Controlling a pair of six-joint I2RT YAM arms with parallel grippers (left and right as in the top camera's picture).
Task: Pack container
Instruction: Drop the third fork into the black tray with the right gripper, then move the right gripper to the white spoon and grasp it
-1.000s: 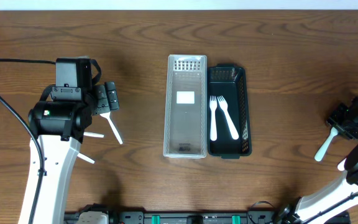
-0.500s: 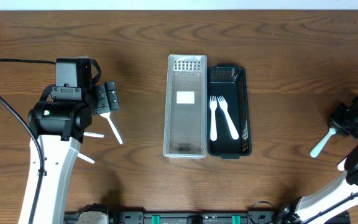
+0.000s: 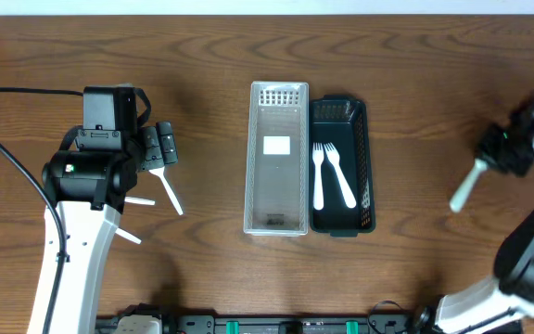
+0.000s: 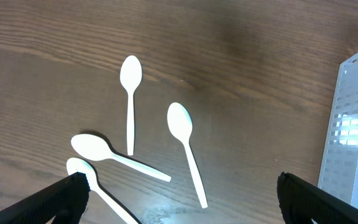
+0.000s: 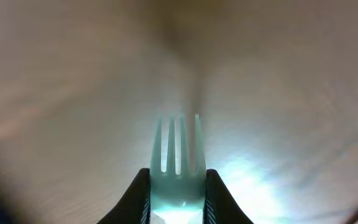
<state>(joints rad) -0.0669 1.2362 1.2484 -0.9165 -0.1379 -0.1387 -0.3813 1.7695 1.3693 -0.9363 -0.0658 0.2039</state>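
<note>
On the far right side of the table (image 3: 415,74), the right pincer (image 3: 501,152) is closed tight on a fork (image 3: 464,187). Its two fingers (image 5: 143,194) squeeze the fork from both sides, and the prongs stick out in front of them. I think it holds the fork this way so it can carry it and drop it in flat. The fork is pale, almost white with a bit of green. It has four thin prongs and looks like light plastic, so it could slip or bend. Everything behind it is blurry in the right wrist view, so I cannot tell how high it is. It is well apart from the black tray (image 3: 365,158) in the middle of the table. Two white forks (image 3: 318,176) lie side by side in that tray, so this fork most likely belongs there too. Just beside the tray, touching it, is a clear box (image 3: 250,158) with only a white label (image 3: 277,145) showing. The spoons (image 4: 182,124) on the left probably go in it. The left pincer (image 3: 162,148) hangs over them, spread wide and holding nothing.
</note>
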